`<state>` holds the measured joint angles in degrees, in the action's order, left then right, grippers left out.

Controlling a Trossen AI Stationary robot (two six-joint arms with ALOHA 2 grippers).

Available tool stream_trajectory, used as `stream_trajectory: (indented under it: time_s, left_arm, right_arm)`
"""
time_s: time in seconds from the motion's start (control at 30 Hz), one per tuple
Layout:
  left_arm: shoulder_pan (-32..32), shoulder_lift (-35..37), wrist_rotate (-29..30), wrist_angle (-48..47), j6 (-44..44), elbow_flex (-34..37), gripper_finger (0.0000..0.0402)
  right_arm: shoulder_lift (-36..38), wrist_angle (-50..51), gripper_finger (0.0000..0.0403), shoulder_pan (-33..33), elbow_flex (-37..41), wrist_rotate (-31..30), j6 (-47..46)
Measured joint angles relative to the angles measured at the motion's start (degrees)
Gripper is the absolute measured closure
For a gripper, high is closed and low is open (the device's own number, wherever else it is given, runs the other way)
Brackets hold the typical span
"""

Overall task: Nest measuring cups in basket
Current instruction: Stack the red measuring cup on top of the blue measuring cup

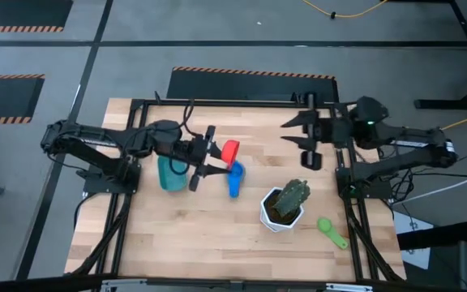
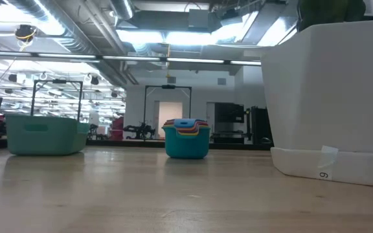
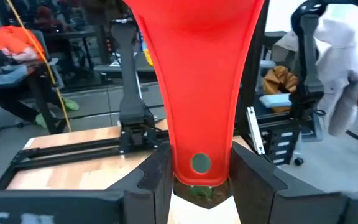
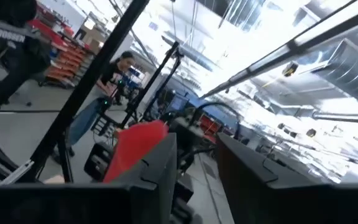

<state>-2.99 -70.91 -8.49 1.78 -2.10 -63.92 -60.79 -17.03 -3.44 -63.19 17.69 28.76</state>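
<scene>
Red cup (image 1: pixel 231 149) is clamped by its handle in the left gripper (image 1: pixel 210 154), held above the table's middle, just beside the blue nested stack (image 1: pixel 234 180). The teal basket (image 1: pixel 170 173) stands under the left arm, toward the table's left edge. A green cup (image 1: pixel 331 230) lies near the right edge, past the white plant pot (image 1: pixel 280 212). The right gripper (image 1: pixel 302 136) is moving near the far edge, fingers spread and empty. Recommended: level the cup, centre it over the stack, lower squarely before release; a tilted entry risks jamming.

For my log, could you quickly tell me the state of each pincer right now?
Left pincer: closed on the red measuring cup by its handle.
Right pincer: open, holding nothing.
</scene>
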Motion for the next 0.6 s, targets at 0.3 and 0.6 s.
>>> stream_trajectory:
  time_s: [0.3, 0.6]
  left_arm:
    - [1.2, 0.0, 0.0, 0.0, 0.0, 0.0, 0.0276]
    - [1.2, 0.0, 0.0, 0.0, 0.1, 0.0, 0.0274]
  right_arm:
    - [-9.4, -10.9, 0.0286, 0.0, 0.0, 0.0, 0.2]
    - [-13.7, -15.8, 0.0286, 0.0, 0.1, 0.0, 0.2]
